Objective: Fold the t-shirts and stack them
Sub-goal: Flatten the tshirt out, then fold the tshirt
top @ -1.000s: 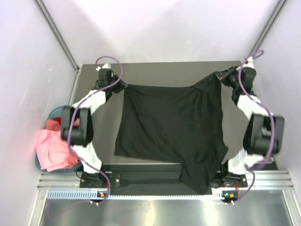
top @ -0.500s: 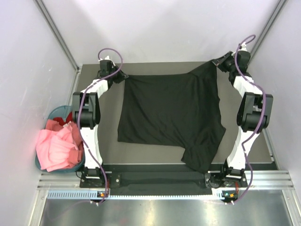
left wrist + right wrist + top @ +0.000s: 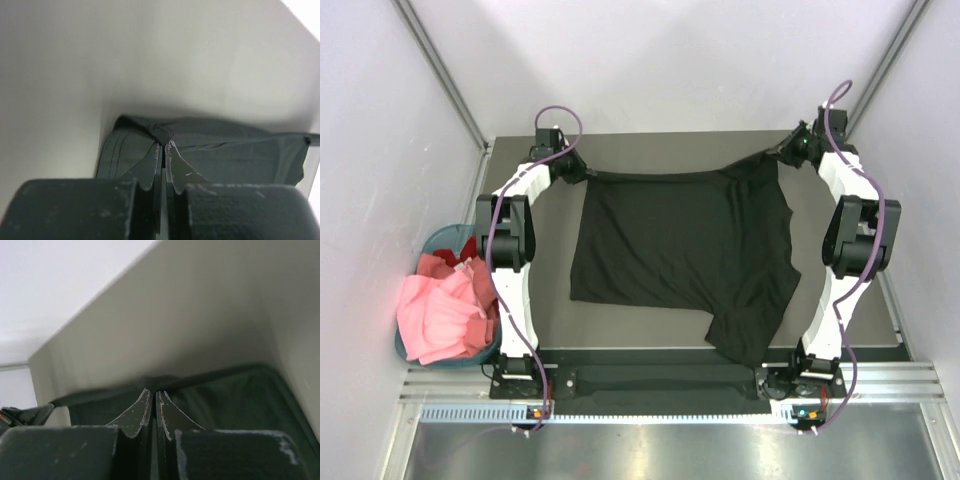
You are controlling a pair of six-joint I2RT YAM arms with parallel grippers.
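Pale lilac walls close in a dark grey table [image 3: 548, 300], with a ribbed metal rail [image 3: 650, 412] running along its near side.

At the far left of the scene, off the table's left edge, sits a round teal basket [image 3: 433, 240]. A crumpled pink shirt [image 3: 435, 320] spills over its near rim, and a bit of red shirt [image 3: 432, 265] shows at the far side of the pile.

Next comes the left arm [image 3: 510, 240], stretched from its base at the near edge up to the table's far-left corner, a purple cable [image 3: 560, 115] looping above its wrist. The left tool [image 3: 582, 172] [image 3: 164, 145] is pinched tight on the far-left corner of the black t-shirt [image 3: 680, 250]. In its wrist view the two dark fingers meet with a bunch of black cloth [image 3: 225, 145] caught at their tips.

That t-shirt lies spread over the middle of the table. Its far edge is drawn into a line between the two tools, and one part trails toward the near-right as far as the table's near edge.

On the right, the right arm [image 3: 860, 235] reaches to the far-right corner. The right tool [image 3: 785, 152] [image 3: 151, 391] is clamped on the shirt's far-right corner, lifted a little off the table. Its wrist view shows the fingers closed together with black fabric [image 3: 225, 400] running off from the tips to both sides.
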